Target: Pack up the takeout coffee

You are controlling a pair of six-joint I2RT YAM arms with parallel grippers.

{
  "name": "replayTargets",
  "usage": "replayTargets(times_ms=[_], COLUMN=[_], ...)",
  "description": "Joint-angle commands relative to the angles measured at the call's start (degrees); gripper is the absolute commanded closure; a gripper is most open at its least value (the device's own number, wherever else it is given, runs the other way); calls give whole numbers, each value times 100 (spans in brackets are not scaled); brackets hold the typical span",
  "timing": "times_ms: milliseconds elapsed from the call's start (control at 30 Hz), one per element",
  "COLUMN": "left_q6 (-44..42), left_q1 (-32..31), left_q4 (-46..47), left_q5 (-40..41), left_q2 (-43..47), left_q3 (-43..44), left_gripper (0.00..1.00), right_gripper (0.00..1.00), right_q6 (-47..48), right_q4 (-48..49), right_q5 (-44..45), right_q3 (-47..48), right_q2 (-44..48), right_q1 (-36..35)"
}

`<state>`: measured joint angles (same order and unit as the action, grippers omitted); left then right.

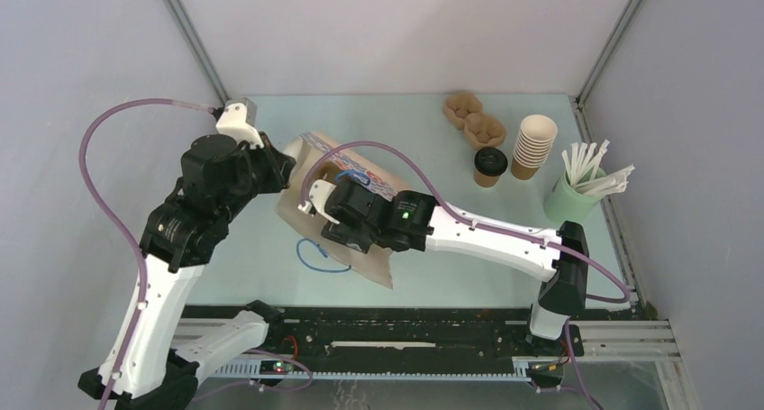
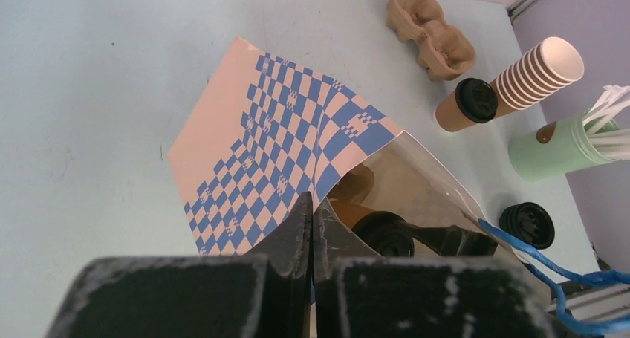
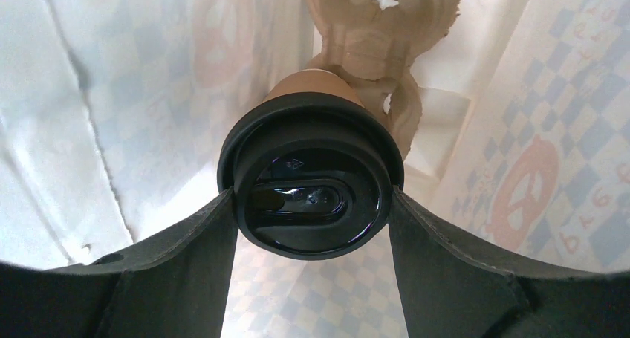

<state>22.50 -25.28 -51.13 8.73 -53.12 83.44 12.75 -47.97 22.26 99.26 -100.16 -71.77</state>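
Inside the blue checked paper bag (image 2: 282, 137), the right pincer (image 3: 312, 200) hugged the black-lidded brown paper cup (image 3: 312, 167), with the brown cardboard tray (image 3: 371, 26) straight ahead at the frame's top, while the left pincer (image 2: 312, 230) pinched the bag's edge tight.

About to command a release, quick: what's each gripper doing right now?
Left gripper: closed, pinching the rim of the paper bag.
Right gripper: closed on a lidded coffee cup inside the bag.
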Motion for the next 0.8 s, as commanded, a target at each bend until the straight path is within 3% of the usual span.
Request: replayTargets(times_ms=[0, 367, 767], left_q6=[72, -26, -330], left_q1=[-21, -21, -21], left_q4=[459, 335, 371], left_q5=[-163, -246, -346], left_q2=[97, -30, 213], left_q3=[-143, -209, -527], left_gripper=[100, 100, 100], right_gripper=[81, 81, 82], right_q6=[-15, 632, 1076], right_q4=[566, 1149, 1835], right_q5=[377, 613, 31], right_q3=[135, -379, -882], right_q2=[103, 42, 95], right_q1=[26, 390, 594])
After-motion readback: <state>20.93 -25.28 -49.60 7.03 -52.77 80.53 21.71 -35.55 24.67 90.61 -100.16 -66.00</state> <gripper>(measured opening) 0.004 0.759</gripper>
